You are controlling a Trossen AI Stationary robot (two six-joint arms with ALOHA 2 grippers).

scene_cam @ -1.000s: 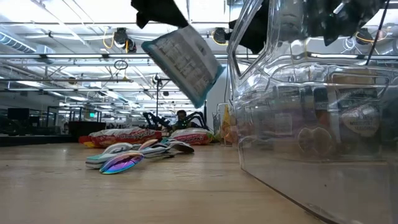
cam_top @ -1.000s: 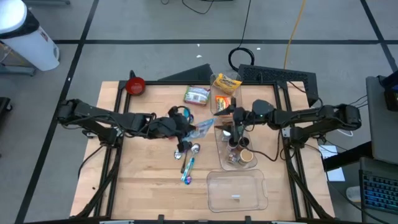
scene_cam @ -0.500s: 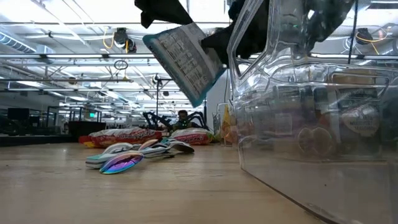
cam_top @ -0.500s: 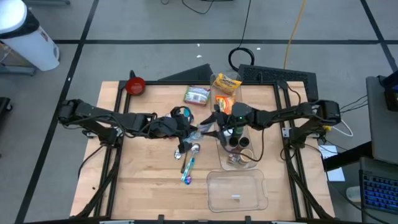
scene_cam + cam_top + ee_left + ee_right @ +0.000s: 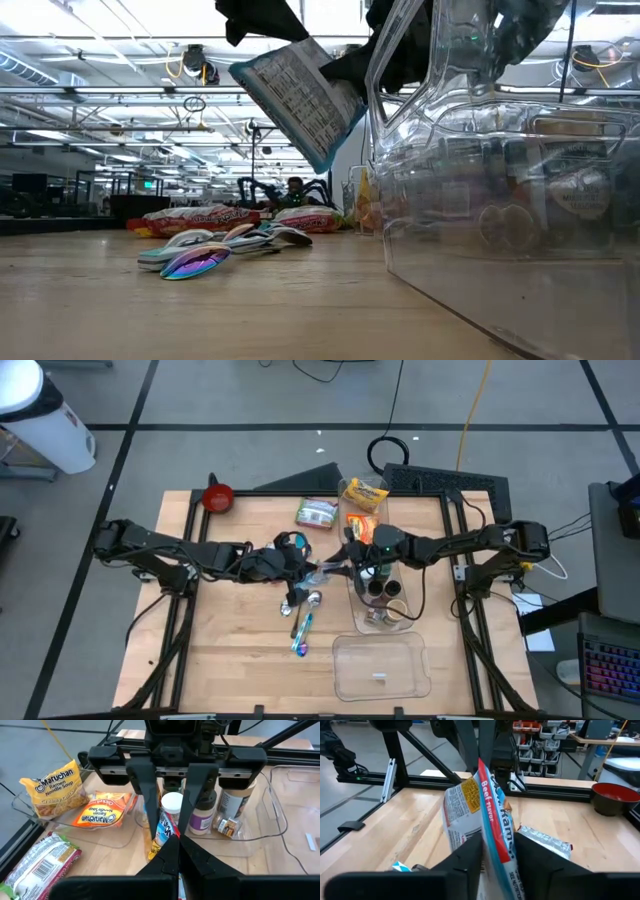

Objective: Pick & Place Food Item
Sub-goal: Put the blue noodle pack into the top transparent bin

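A ramen packet (image 5: 328,565), with a red and blue edge and "Beef Flavor" printed on it, hangs in the air over the middle of the table, clear of the wood (image 5: 295,100). My left gripper (image 5: 306,568) is shut on the packet's left end. My right gripper (image 5: 350,558) reaches in level from the table's right, beside the clear bin (image 5: 392,622). Its two fingers are closing around the packet's right end (image 5: 492,815). In the left wrist view the packet (image 5: 164,831) shows edge-on between both grippers. My left gripper pinches the packet's left end (image 5: 169,839) between its two fingers, which come from the table's left slanting down. The packet is lifted clear and tilts on edge. My right gripper has one finger (image 5: 470,857) at each flat face of the packet, at its right end (image 5: 496,847). The fingers come level from the table's right. The packet stands on edge between them, clear of the table.
The clear bin holds jars (image 5: 235,802) and two ramen packets (image 5: 102,811) at its far end. A clear lid (image 5: 380,665) lies near the front edge. Shiny spoons (image 5: 303,625) lie under the packet. Another packet (image 5: 316,513) and a red bowl (image 5: 217,497) sit at the far side.
My right gripper has moved toward the table's left and slightly down, from over the bin to the packet's right end, where its fingers now stand on either side of it. The packet and my left gripper have stayed almost still.
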